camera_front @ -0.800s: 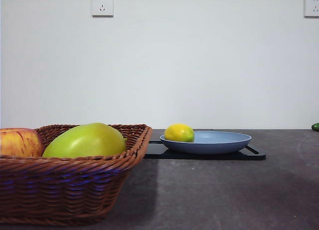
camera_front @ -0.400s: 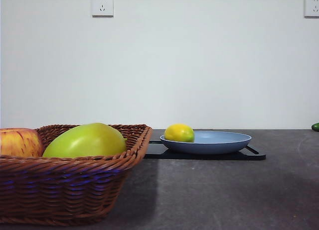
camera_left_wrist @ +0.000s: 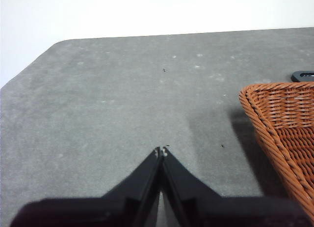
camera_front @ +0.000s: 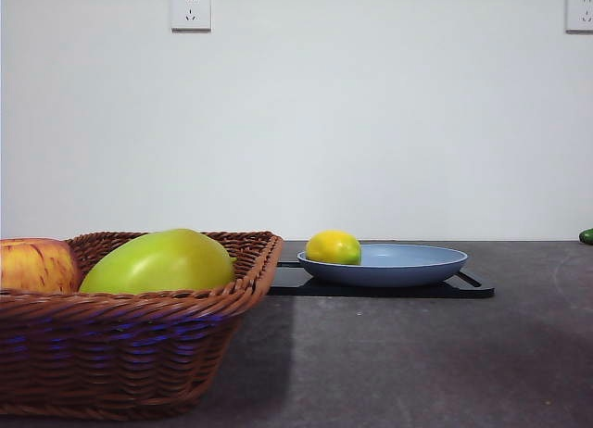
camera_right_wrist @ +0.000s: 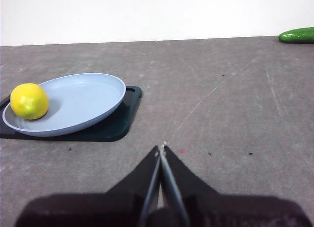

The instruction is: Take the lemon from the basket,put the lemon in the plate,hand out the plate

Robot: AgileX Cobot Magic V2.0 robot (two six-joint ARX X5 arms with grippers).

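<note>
The small oval yellow lemon (camera_right_wrist: pixel 29 100) with a greenish side already lies in the wide shallow light-blue plate (camera_right_wrist: pixel 83 97), against the rim nearest the brown woven wicker basket (camera_front: pixel 139 354), so by my judgement only handing out the plate is left. The plate rests on a flat black tray (camera_right_wrist: pixel 115 126) on the grey speckled bench (camera_right_wrist: pixel 221 114). The right end effector (camera_right_wrist: pixel 162 149) is clenched on nothing, its black jaws meeting at the tips, and hovers over bare bench; the plate lies ahead of it and off to one side, its empty rim turned toward that arm. The left end effector (camera_left_wrist: pixel 161 151), likewise clenched and empty, hangs beside the basket's braided corner with the plate wholly out of its view, so the right arm is the nearer one. The plate looks smooth and matte with a thin raised rim, likely slippery to pinch. A large smooth green fruit (camera_front: pixel 159 261) and a red-yellow apple (camera_front: pixel 35 266) sit in the basket.
</note>
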